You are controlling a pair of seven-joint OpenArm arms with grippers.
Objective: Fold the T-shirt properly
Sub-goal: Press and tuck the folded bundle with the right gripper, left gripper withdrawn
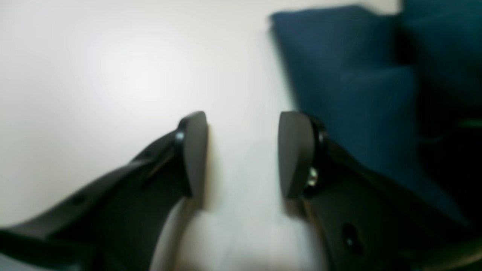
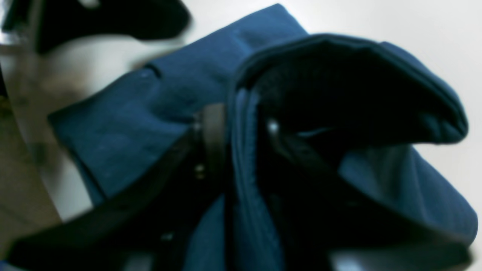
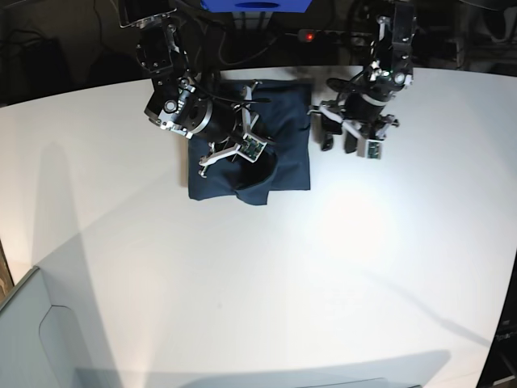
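The dark teal-blue T-shirt (image 3: 283,137) lies partly folded on the far middle of the white table (image 3: 242,267). My right gripper (image 3: 241,153) is on it near its middle, shut on a raised fold of the cloth. In the right wrist view this gripper (image 2: 243,131) pinches several layers of the T-shirt (image 2: 150,113), and a flap bulges to the right. My left gripper (image 3: 339,142) is open and empty just right of the T-shirt. In the left wrist view it (image 1: 244,154) hovers low over bare table, with the T-shirt (image 1: 346,75) at its upper right.
A blue box (image 3: 254,4) and cables with a red light (image 3: 307,36) sit beyond the table's far edge. A grey panel (image 3: 32,339) stands at the front left corner. The white tabletop stretches toward the front.
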